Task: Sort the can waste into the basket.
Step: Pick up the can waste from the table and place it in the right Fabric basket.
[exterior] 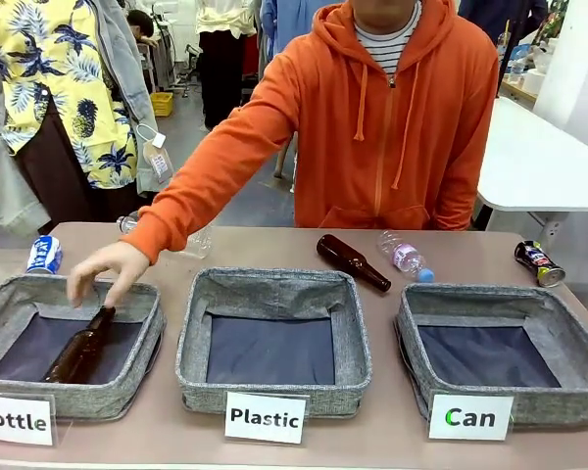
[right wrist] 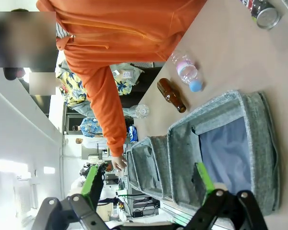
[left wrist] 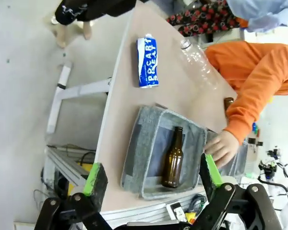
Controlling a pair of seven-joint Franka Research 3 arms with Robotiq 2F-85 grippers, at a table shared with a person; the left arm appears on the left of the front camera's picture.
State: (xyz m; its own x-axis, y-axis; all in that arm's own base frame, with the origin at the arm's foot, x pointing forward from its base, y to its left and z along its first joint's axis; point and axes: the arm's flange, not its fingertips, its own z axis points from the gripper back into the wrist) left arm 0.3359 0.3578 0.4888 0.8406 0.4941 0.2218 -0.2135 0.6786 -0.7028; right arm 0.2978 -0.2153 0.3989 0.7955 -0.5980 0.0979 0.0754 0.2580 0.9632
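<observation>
**A:** Where are the cans?

**B:** The blue-and-white can (exterior: 44, 254) (left wrist: 147, 62) lies on its side at the table's (exterior: 470, 250) far left, behind the "Bottle" basket (exterior: 10, 294). The dark can (exterior: 539, 262) (right wrist: 261, 10) lies far right, just behind the "Can" basket (exterior: 480, 294) (right wrist: 271, 143). Its print is too small to read.

**A:** And the claws?

**B:** The left gripper (left wrist: 152, 170) hangs short of the "Bottle" basket with its fingers spread wide and nothing held. The blue-and-white can is well beyond it. The right gripper (right wrist: 146, 175), likewise spread, is short of the "Can" basket's near side, well apart from the dark can.

**A:** Anything else?

**B:** A person's hand (exterior: 106, 269) is at the neck of a brown bottle (exterior: 78, 348) in the "Bottle" basket. Another brown bottle (exterior: 353, 262) and a clear bottle (exterior: 404, 257) lie behind the "Plastic" basket (exterior: 274, 284). People stand behind, by a white table (exterior: 539, 157).
</observation>
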